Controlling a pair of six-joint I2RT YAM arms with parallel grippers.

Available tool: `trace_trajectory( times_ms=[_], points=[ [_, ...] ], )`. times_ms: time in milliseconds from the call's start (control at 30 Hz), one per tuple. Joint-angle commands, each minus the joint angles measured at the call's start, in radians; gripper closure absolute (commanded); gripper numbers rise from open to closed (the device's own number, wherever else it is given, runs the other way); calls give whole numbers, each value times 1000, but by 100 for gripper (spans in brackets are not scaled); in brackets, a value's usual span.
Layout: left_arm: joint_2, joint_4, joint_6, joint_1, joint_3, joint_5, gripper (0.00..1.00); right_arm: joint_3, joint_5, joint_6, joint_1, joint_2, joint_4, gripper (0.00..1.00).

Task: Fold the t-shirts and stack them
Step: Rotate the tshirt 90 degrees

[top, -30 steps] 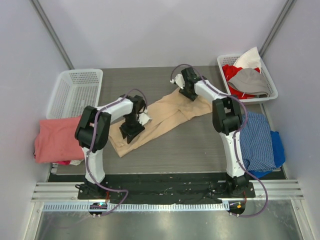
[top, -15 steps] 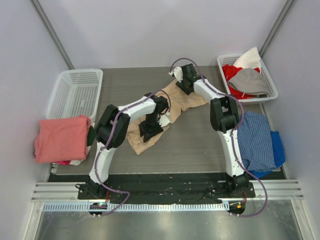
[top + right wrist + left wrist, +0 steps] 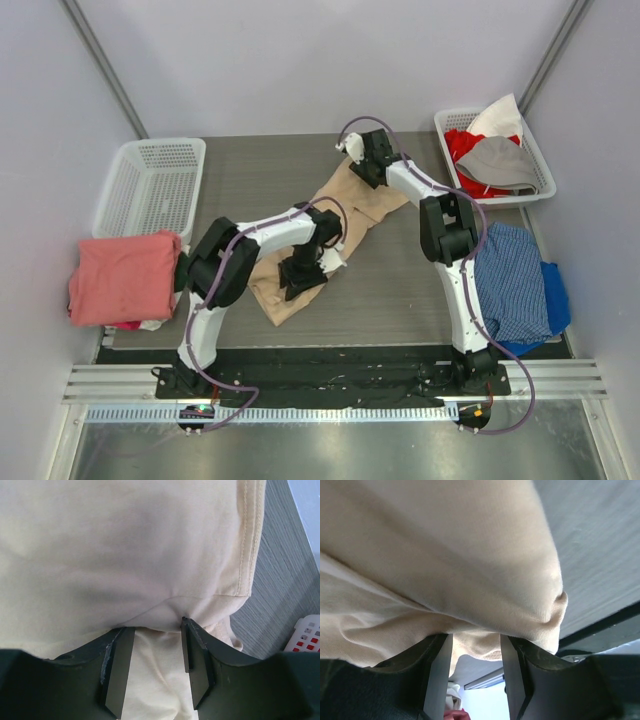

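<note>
Near the surface [image 3: 400, 290] centre, left hand [image 3: 476, 647] and right hand [image 3: 154, 629], both partly closed, pinch the tan t-shirt [image 3: 268, 292] near its two ends.

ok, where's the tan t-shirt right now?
Top view: the tan t-shirt lies bunched diagonally mid-table, its near end held by the left pincer and its far end by the right pincer, left of the full white basket.
</note>
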Motion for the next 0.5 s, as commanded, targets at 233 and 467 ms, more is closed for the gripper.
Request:
trace_trajectory(
  times_ms=[233,467],
  points=[
    [29,-40,-17,-150,99,121,53,32,-12,1,16,73,12,48],
    [72,-80,-32,-208,199,133,52,55,-14,-8,37,92,43,48]
  ],
)
